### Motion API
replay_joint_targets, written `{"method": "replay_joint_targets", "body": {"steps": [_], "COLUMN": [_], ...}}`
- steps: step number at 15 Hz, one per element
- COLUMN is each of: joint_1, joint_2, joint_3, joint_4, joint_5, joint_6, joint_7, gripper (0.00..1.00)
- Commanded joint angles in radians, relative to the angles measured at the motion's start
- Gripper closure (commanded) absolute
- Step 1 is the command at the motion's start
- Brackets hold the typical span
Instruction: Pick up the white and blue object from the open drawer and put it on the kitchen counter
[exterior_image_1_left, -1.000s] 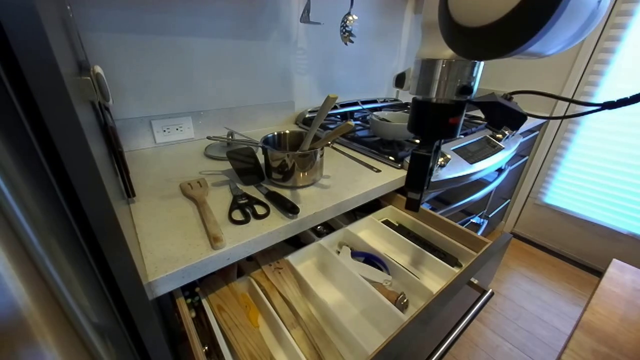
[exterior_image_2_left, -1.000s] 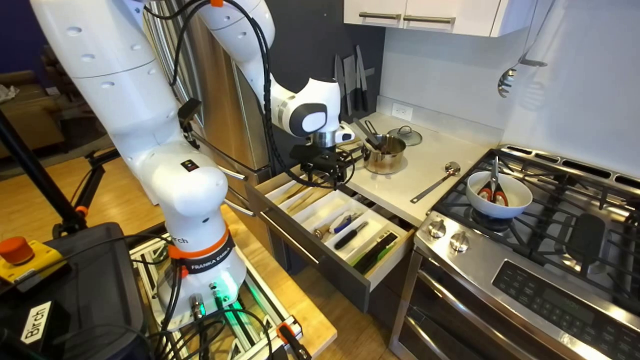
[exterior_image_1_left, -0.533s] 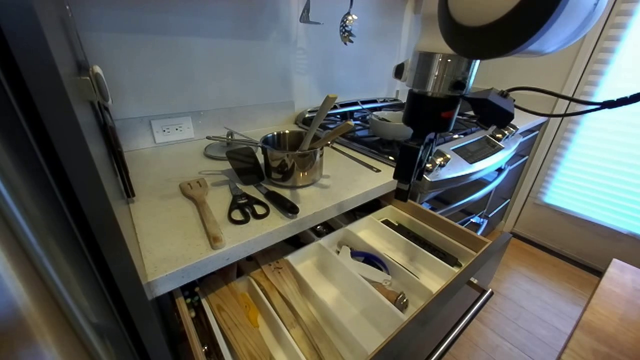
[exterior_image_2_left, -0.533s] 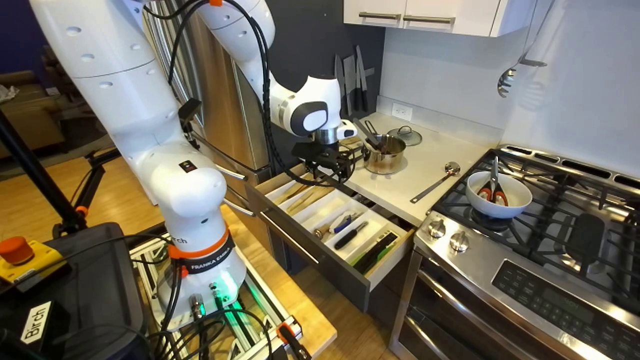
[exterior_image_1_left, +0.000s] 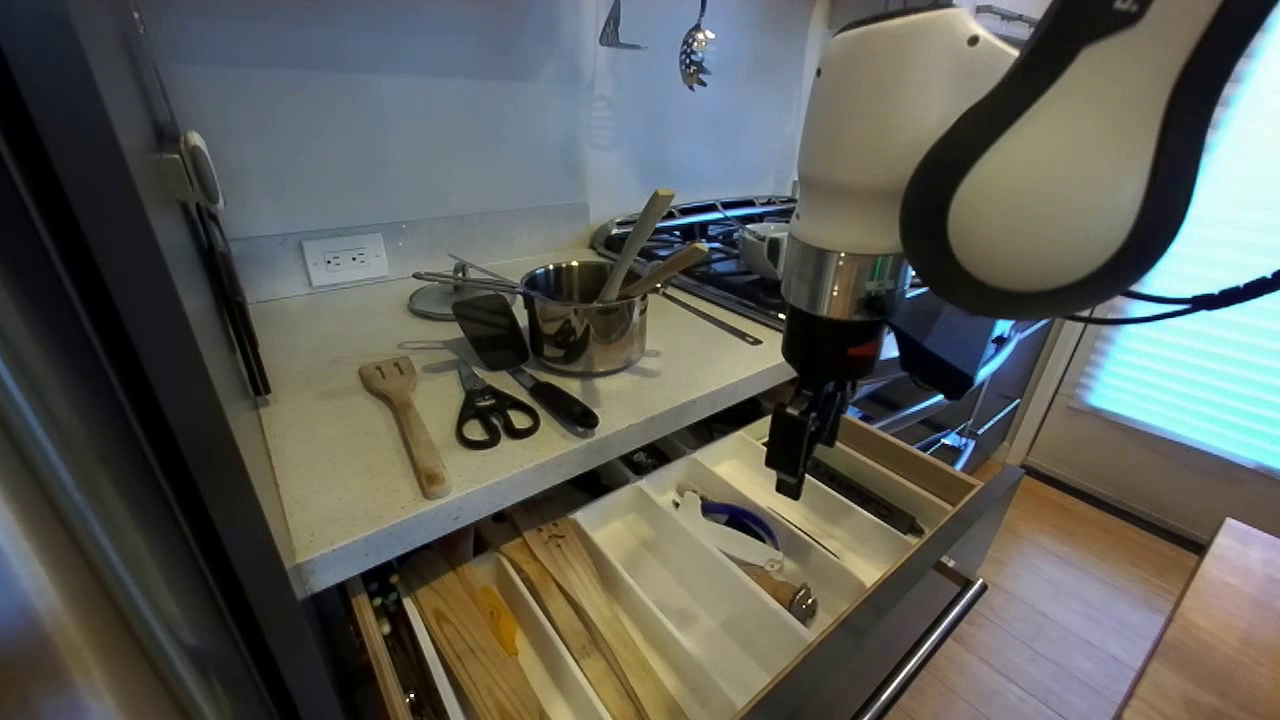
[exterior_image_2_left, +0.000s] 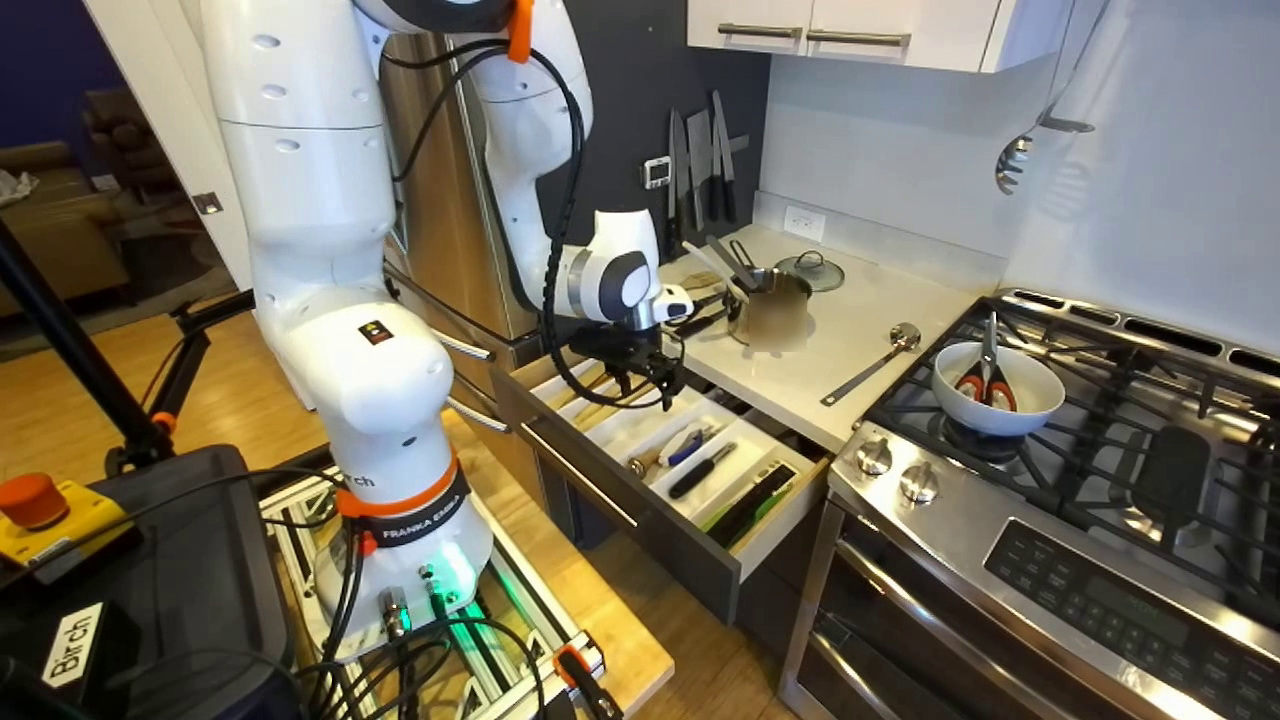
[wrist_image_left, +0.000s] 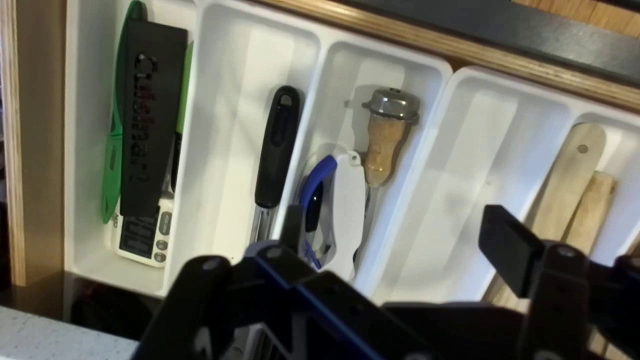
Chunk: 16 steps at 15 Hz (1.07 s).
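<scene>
While the arm (exterior_image_2_left: 340, 370) stands bent over the drawer (exterior_image_2_left: 690, 565) in an exterior view, its wrist (exterior_image_2_left: 620, 285) points down and the gripper (wrist_image_left: 400, 235) hangs above the compartments, fingertips downward. In the wrist view its jaws are wide apart, with the white and blue object (wrist_image_left: 349, 210) seen between them, closer to one finger (wrist_image_left: 292, 227).

The object lies in the drawer, sharing a compartment (wrist_image_left: 382, 70) with a wood-handled tool (wrist_image_left: 385, 145). The object's long axis runs front to back, along the dividers (wrist_image_left: 309, 100): the end with a small hole points toward the drawer front, the other toward the counter (exterior_image_1_left: 320, 450). The blue curve bows out away from the wood-handled tool; the gripper hides the counter-side end in the wrist view.

The wood-handled tool lies just beside the white part; whether they touch is unclear. Dividers wall the object in on both sides. Next door lies a black-handled tool (wrist_image_left: 277, 150) and, beyond it, a black sheath (wrist_image_left: 150, 115) partly over a timer (wrist_image_left: 142, 240); wooden utensils (wrist_image_left: 560, 185) lie farther along the opposite way. A pot (exterior_image_1_left: 585, 340), scissors (exterior_image_1_left: 482, 396) and a wooden spatula (exterior_image_1_left: 410, 425) rest on the counter.
</scene>
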Motion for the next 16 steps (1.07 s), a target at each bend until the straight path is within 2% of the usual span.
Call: {"method": "replay_joint_targets", "body": {"steps": [1, 2, 3, 4, 5, 7, 8, 9, 13, 14, 16], "joint_1": [0.063, 0.077, 0.093, 0.108, 0.120, 0.146, 0.156, 0.158, 0.170, 0.218, 0.223], "joint_2": [0.100, 0.130, 0.163, 0.200, 0.236, 0.319, 0.361, 0.401, 0.511, 0.535, 0.564], "joint_3": [-0.110, -0.136, -0.156, -0.168, -0.176, -0.179, -0.173, -0.160, -0.151, -0.179, -0.180], "joint_4": [0.046, 0.063, 0.080, 0.097, 0.117, 0.162, 0.188, 0.215, 0.325, 0.342, 0.384], "joint_5": [-0.136, -0.153, -0.167, -0.170, -0.167, -0.146, -0.135, -0.122, -0.107, -0.005, 0.059], "joint_6": [0.046, 0.048, 0.053, 0.064, 0.066, 0.076, 0.081, 0.082, 0.055, 0.064, 0.057], "joint_7": [0.194, 0.229, 0.263, 0.290, 0.308, 0.340, 0.354, 0.364, 0.395, 0.325, 0.298], "gripper": [0.24, 0.37, 0.35, 0.40, 0.50, 0.43, 0.45, 0.42, 0.48, 0.48, 0.48]}}
